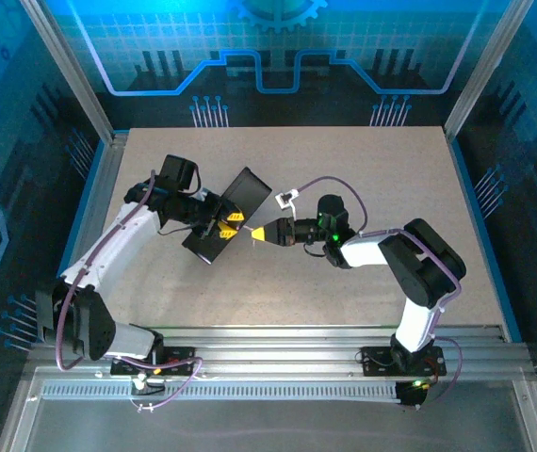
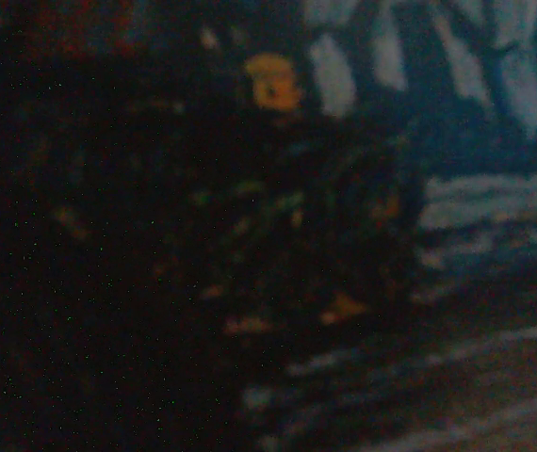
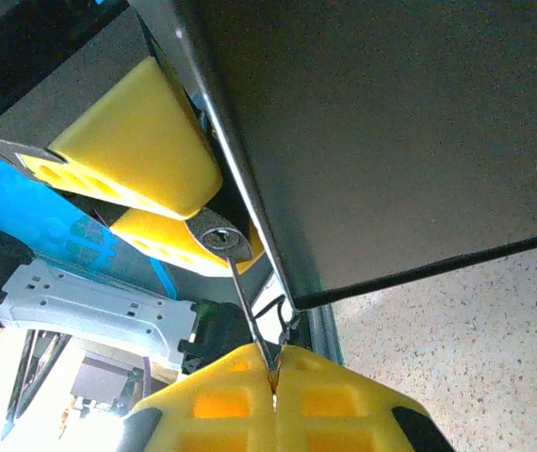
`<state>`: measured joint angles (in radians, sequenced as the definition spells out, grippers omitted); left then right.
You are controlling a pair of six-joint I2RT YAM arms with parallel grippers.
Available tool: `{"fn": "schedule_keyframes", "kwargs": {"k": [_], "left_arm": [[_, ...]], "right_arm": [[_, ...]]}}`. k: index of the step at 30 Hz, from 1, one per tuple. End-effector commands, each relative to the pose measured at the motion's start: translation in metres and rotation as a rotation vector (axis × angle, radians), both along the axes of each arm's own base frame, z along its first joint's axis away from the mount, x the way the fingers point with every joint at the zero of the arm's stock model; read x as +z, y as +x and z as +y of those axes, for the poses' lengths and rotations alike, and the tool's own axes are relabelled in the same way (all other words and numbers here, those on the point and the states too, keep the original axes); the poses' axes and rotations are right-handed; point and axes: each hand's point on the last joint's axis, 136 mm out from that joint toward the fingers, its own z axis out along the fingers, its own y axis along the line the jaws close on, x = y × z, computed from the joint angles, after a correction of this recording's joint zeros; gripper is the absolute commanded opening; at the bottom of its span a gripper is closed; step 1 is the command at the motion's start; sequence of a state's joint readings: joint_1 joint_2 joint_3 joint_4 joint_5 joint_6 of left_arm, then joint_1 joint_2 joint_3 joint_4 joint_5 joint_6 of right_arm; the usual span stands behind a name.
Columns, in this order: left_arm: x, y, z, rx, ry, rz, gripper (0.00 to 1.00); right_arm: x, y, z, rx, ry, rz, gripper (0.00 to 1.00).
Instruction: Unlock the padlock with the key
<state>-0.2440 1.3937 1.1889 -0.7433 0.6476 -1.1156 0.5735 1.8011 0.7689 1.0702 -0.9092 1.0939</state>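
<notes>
One small round silvery face with a dark keyhole is all the padlock (image 3: pixel 223 241) shows in the right wrist view. It sits left of centre, pinched between the yellow fingers (image 3: pixel 137 141) of the left gripper (image 3: pixel 214 215). The key (image 3: pixel 250 315), a thin grey sliver, runs from that face down to the right gripper (image 3: pixel 274 381), which is clamped on it at bottom centre. A dark box (image 3: pixel 391 141) occupies the upper right.
</notes>
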Motion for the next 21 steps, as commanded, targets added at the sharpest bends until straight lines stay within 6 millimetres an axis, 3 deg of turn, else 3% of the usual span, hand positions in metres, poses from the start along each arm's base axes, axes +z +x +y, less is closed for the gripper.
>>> {"fn": "schedule_keyframes", "kwargs": {"k": [1,21], "left_arm": [[0.0296,0.0073,-0.0065,-0.051,-0.058,-0.115,0.0],[0.0324,0.0078,-0.0065,-0.045,-0.064,-0.124,0.0]], "right_arm": [[0.0232,-0.0035,0.007,0.025,0.04,-0.081,0.0],[0.0168,0.0019,0.0131,0.025,0.036,-0.065,0.0]]}}
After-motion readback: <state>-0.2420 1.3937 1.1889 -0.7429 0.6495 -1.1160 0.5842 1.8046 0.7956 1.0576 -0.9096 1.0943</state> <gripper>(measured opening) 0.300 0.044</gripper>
